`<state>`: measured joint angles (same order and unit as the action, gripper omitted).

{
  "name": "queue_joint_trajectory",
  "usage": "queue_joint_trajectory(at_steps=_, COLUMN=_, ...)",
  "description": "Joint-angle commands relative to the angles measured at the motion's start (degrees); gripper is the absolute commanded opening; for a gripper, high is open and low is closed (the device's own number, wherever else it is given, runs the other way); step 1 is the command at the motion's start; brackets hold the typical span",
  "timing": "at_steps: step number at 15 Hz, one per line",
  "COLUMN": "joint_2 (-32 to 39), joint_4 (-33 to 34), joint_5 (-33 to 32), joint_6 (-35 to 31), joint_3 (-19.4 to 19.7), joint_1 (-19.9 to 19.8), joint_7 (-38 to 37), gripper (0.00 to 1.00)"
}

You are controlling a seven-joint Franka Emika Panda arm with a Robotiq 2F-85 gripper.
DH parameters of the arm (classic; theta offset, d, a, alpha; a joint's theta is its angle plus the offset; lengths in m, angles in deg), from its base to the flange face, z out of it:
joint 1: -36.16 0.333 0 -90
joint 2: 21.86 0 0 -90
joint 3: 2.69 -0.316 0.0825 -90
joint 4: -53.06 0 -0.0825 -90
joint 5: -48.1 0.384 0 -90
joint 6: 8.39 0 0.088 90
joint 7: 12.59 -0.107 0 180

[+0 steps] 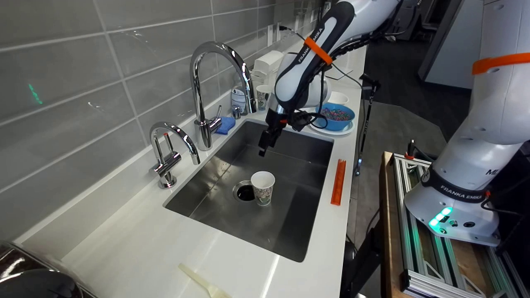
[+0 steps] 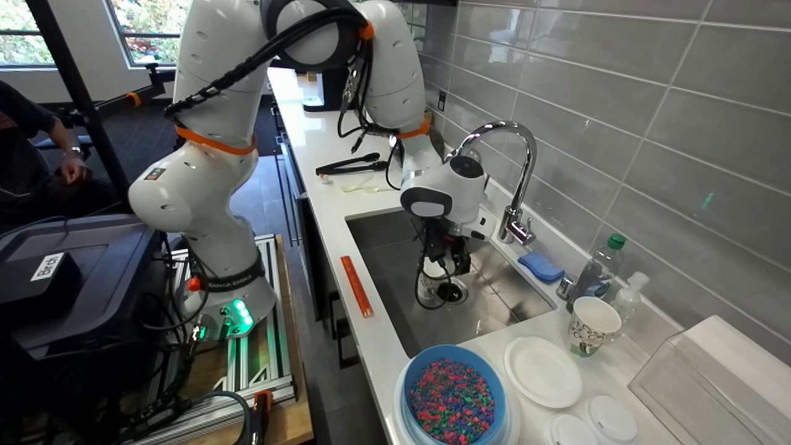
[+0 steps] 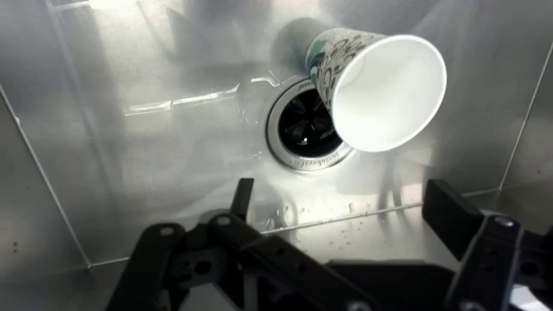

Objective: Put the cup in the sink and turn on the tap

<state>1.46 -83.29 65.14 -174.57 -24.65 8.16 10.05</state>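
A patterned white paper cup (image 1: 262, 194) stands upright in the steel sink (image 1: 232, 223), beside the round drain. In the wrist view, the cup (image 3: 391, 93) overlaps part of the drain's rim and shows its open mouth. Cables and the gripper partly hide it in an exterior view (image 2: 428, 285). The tall chrome tap (image 1: 197, 91) stands behind the sink, its lever at its base; it also shows in an exterior view (image 2: 529, 164). No water is seen flowing. My gripper (image 1: 263, 148) is over the sink, apart from the cup. In the wrist view, its fingers (image 3: 339, 190) are wide apart with nothing between them.
A shorter chrome tap (image 1: 176, 132) stands beside the tall one. A blue sponge (image 2: 541, 267), green-capped bottle (image 2: 598, 266) and another paper cup (image 2: 590, 327) stand along the wall side. A blue bowl of beads (image 2: 454, 402) and an orange strip (image 2: 356, 286) lie on the counter.
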Motion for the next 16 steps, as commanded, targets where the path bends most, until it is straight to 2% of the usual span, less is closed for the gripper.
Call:
queue_joint_trajectory(at_steps=1, joint_2=-2.8, joint_4=1.4, joint_5=7.7, joint_6=2.7, joint_3=-3.2, joint_1=-4.1, joint_7=4.2, gripper=1.0)
queue_joint_trajectory(at_steps=3, joint_2=-2.9, joint_4=3.5, joint_5=10.1, joint_6=3.2, joint_3=-3.1, joint_1=-4.3, joint_7=5.5, gripper=1.0)
queue_joint_trajectory(at_steps=4, joint_2=-2.3, joint_4=4.6, joint_5=9.0, joint_6=2.8, joint_3=-3.9, joint_1=-5.5, joint_7=4.2, gripper=1.0)
queue_joint_trajectory(at_steps=10, joint_2=0.6, joint_4=12.4, joint_5=11.1, joint_6=0.7, joint_3=-6.3, joint_1=-6.6, joint_7=4.5, gripper=1.0)
queue_joint_trajectory(at_steps=16, joint_2=4.4, joint_4=20.4, joint_5=10.7, joint_6=1.0, joint_3=-6.1, joint_1=-6.0, joint_7=3.1, gripper=1.0)
